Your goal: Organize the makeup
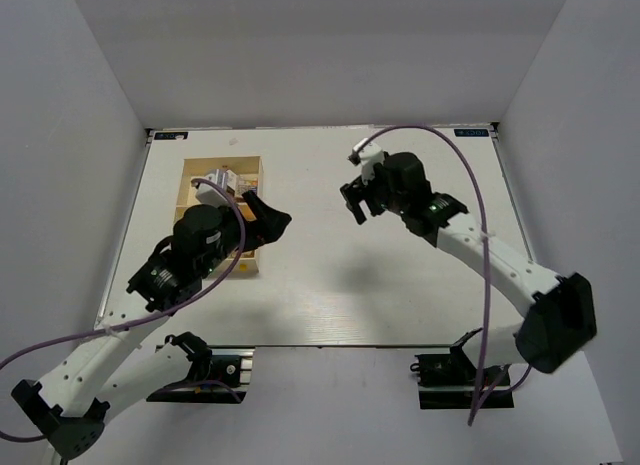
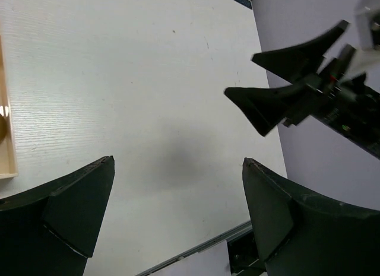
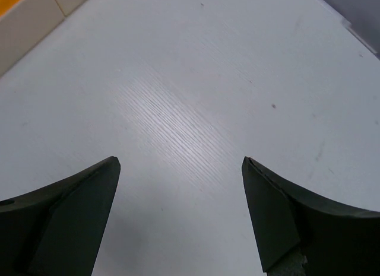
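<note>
- Top external view: the makeup (image 1: 222,177) sat in the wooden tray (image 1: 222,160) on the left of the table (image 1: 400,285). Only a few pieces showed in the far compartment. The left arm hid the rest, so I couldn't tell which item was which.
- No loose cosmetics showed on the visible tabletop in any view. My read was that sorting was done or close to it, though I couldn't check the hidden compartments.
- The left gripper (image 1: 272,225) hung just past the tray's right wall with its jaws spread wide and nothing between them. The left wrist view agreed: only tabletop between the jaws, with the tray wall at the frame's left edge.
- The right gripper (image 1: 352,200) was over mid-table, well apart from the tray, also spread and empty. The right wrist view showed bare table between its jaws and a tray corner at top left.
- Why like this: both pincers faced each other across the middle, off the tray. It looked like a stand-off pose that kept the fingers clear of the placed items.
- Risk: the left arm's body lay over the tray, so a low pull-back could have nudged it.
</note>
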Controlling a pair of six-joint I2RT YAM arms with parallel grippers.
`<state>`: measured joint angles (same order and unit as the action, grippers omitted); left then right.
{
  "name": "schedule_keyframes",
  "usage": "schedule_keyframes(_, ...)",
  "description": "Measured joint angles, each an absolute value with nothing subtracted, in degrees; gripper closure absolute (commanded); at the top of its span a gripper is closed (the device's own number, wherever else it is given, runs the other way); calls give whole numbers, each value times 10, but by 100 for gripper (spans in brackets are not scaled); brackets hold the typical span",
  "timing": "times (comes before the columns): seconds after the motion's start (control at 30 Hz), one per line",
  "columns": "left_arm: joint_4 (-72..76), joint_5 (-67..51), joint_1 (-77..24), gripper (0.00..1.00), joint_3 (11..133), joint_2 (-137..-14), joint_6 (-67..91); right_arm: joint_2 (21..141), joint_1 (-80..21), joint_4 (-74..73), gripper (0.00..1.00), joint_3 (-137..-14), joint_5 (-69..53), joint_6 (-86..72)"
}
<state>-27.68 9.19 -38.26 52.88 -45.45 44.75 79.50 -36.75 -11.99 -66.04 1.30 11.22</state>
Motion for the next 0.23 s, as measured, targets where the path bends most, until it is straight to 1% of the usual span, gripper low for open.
schedule_keyframes(0.23, -235, 62, -383, 2, 521, -493, 448, 638, -362, -125, 11, -584, 83, 128)
